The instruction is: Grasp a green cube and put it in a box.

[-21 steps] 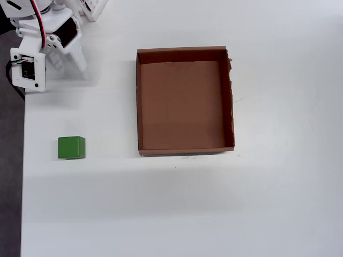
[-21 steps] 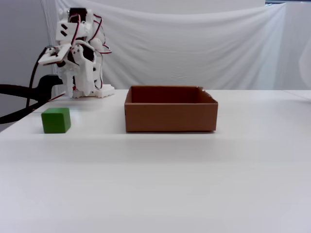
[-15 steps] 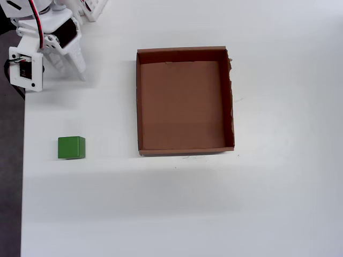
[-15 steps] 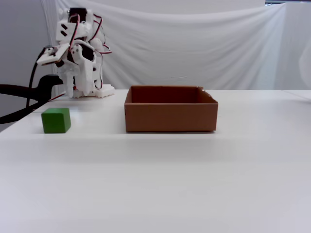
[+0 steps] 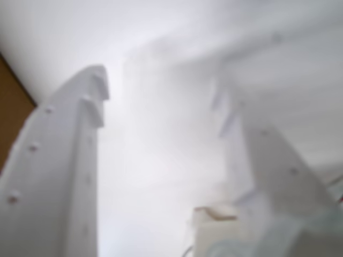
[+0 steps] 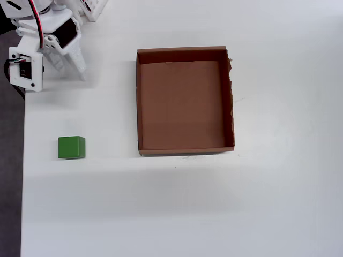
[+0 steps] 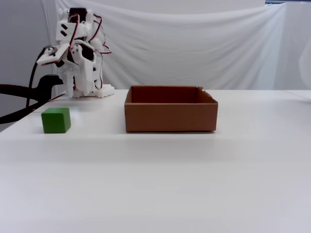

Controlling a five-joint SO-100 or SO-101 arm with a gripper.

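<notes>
The green cube [image 6: 71,147] rests on the white table near its left edge, left of the box [image 6: 138,101], a shallow brown cardboard tray with nothing in it. From the side, the green cube [image 7: 56,120] sits apart from the box [image 7: 170,117]. My gripper [image 6: 67,67] hangs at the far left corner by the arm's base, well behind the cube. The gripper [image 7: 81,83] points down at the table. In the wrist view the gripper [image 5: 161,91] is open, its two white fingers [image 5: 69,171] spread wide over bare table. The cube is out of that view.
The white table's left edge [image 6: 23,160] runs close beside the cube. A black cable [image 7: 24,94] hangs at the left, off the table. A brown sliver [image 5: 10,118] shows at the left edge of the wrist view. White cloth [image 7: 194,43] backs the scene.
The wrist has shifted slightly toward the top left in the overhead view. The cube and box have not moved.
</notes>
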